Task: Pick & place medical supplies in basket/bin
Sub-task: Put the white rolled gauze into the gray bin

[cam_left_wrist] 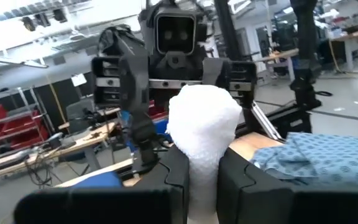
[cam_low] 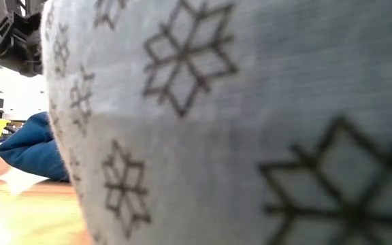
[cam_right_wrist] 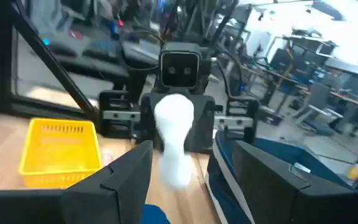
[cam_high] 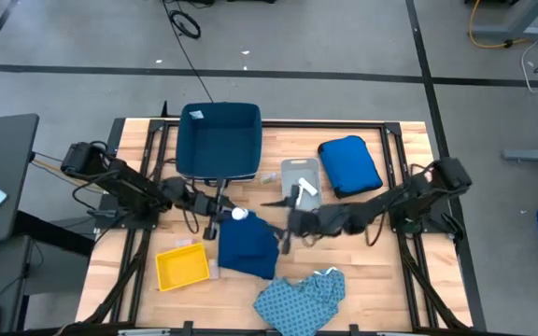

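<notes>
Meanwhile, left hand (cam_high: 234,214) gripped white roll (cam_high: 239,214) over navy garment (cam_high: 247,246), roll's long axis pointing toward right hand (cam_high: 281,228); right hand stood part open, just right of roll; navy bin (cam_high: 219,140) lay far side of desk (cam_high: 403,289).

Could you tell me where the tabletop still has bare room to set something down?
Bare wood lies right of the patterned garment, below the royal-blue bundle. The middle is crowded: dark navy garment, both grippers, yellow tray.
</notes>
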`<state>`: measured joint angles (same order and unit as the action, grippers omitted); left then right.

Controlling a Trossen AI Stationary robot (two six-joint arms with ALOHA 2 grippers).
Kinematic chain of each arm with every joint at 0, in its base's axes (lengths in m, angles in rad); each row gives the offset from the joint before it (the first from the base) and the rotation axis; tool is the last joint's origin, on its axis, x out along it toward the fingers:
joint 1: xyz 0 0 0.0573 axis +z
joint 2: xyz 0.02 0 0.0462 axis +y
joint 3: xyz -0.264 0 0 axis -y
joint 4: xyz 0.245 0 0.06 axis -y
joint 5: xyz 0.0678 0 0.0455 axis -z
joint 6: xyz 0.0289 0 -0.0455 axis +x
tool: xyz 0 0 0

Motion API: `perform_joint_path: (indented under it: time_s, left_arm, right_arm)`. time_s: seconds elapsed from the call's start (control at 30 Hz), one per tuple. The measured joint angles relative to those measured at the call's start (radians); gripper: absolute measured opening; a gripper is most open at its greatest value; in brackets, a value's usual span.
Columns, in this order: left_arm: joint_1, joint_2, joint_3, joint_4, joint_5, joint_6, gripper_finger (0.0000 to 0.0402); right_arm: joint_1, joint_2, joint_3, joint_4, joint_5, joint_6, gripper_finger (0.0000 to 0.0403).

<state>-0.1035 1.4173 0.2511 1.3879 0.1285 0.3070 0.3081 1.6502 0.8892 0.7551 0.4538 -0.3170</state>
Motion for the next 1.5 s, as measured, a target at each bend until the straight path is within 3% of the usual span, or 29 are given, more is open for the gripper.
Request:
perform_joint_path:
  time_s: [0.2,0.4,0.57,0.7,1.23,1.37,1.5]
  left_arm:
    - [0.123,0.003,0.021,-0.001,0.073,-0.062,0.004]
    - [0.217,0.056,0.162,-0.189,0.135,-0.109,0.004]
    - [0.258,0.126,0.245,-0.209,0.162,-0.114,0.004]
    - [0.281,0.176,0.285,-0.204,0.212,-0.146,0.004]
    - [0.279,0.34,0.413,-0.181,0.296,-0.209,0.004]
    - [0.28,0.341,0.415,-0.175,0.298,-0.213,0.004]
    - [0.28,0.341,0.415,-0.176,0.298,-0.213,0.004]
  right_arm:
    - [-0.136,-0.126,-0.19,0.22,-0.262,0.136,0.0231]
    - [-0.232,-0.128,-0.21,0.207,-0.376,0.197,0.0231]
    - [-0.235,-0.126,-0.21,0.174,-0.37,0.176,0.0231]
    - [-0.233,-0.126,-0.21,0.1,-0.295,0.161,0.0231]
    - [-0.236,-0.126,-0.21,0.025,-0.201,0.183,0.0228]
    - [-0.231,-0.126,-0.21,0.009,-0.165,0.181,0.0196]
    - [-0.23,-0.126,-0.21,-0.008,-0.166,0.182,0.0122]
